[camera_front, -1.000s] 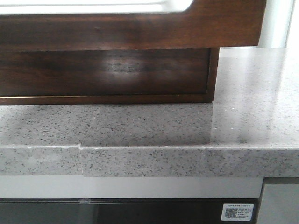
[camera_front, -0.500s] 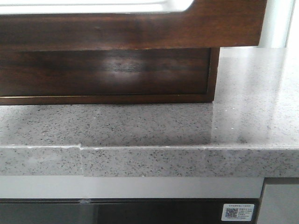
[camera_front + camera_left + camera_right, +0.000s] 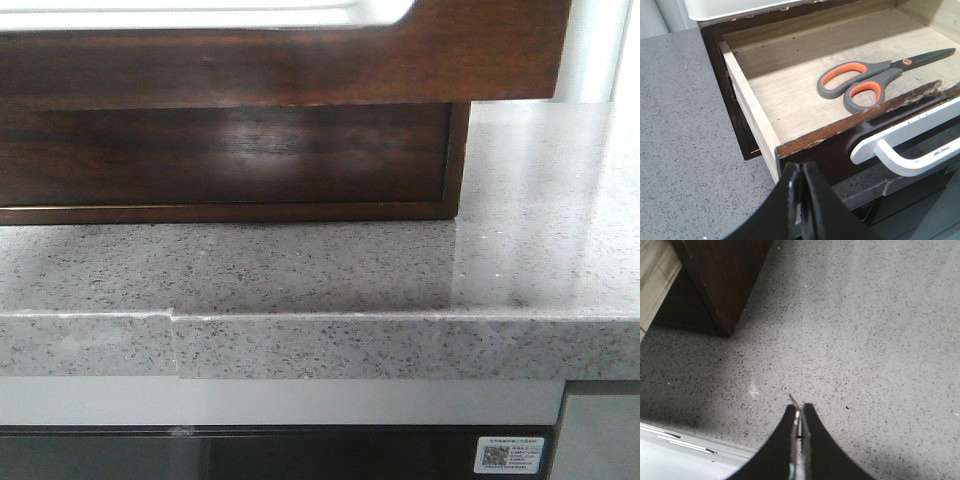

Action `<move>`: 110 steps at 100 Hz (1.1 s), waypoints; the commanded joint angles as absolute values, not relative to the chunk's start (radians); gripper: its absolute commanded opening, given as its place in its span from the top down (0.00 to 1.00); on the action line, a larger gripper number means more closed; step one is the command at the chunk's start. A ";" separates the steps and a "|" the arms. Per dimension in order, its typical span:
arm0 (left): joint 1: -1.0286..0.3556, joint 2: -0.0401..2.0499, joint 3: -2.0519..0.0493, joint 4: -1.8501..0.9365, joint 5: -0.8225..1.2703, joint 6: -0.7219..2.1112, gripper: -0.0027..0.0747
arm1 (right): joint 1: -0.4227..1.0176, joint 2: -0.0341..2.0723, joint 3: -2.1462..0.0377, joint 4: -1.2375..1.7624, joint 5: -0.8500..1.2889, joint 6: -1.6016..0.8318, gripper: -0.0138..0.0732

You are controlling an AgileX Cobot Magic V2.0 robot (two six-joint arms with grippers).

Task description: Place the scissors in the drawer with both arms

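Grey speckled counter (image 3: 880, 340) carries an open wooden drawer (image 3: 790, 95); inside lie the scissors (image 3: 875, 77), stiff, light, best lifted by their orange-lined handles. Its white handle (image 3: 910, 145) offers the pushing spot. Left gripper (image 3: 801, 200) and right gripper (image 3: 800, 440) both have jaws together, empty.

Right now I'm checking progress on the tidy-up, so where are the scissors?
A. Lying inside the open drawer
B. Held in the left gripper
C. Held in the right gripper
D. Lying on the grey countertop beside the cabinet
A. In the left wrist view the scissors lie flat on the pale floor of the open drawer, while the left gripper and right gripper are both shut on nothing.
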State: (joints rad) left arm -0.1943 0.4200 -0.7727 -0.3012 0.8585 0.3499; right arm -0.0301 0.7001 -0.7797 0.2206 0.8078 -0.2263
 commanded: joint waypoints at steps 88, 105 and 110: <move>-0.079 -0.037 0.009 -0.120 0.000 0.128 0.99 | -0.036 0.696 -0.803 0.229 0.752 -0.228 0.92; -0.079 -0.037 0.031 -0.120 0.000 0.128 0.99 | -0.036 0.696 -0.803 0.229 0.752 -0.228 0.92; -0.079 -0.037 0.031 -0.120 0.006 0.128 0.99 | -0.036 0.696 -0.803 0.229 0.752 -0.228 0.92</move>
